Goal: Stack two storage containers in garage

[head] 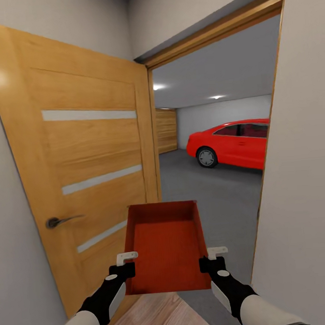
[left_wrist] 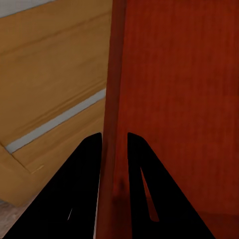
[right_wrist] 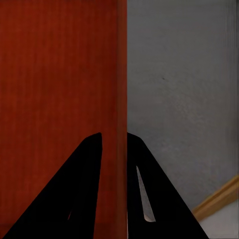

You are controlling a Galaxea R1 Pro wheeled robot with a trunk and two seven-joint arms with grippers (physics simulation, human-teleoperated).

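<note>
left gripper (head: 126,263) pinched on left wall, right gripper (head: 213,258) on right wall of orange-red lidless plastic bin (head: 166,244), carried level between | ahead: open orange-wood slit door (head: 81,173), grey concrete floor (head: 208,198) | keep grip even, centre through doorway, mind frame

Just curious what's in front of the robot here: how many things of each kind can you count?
Orange-red rectangular plastic bin: 1
Orange-wood door with glass slits: 1
Red car: 1
Robot's own black grippers clamped on the bin's side walls: 2, left, right
Total: 5

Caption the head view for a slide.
Both claws carry an orange-red storage container through the open wooden door toward the garage's red car.
</note>
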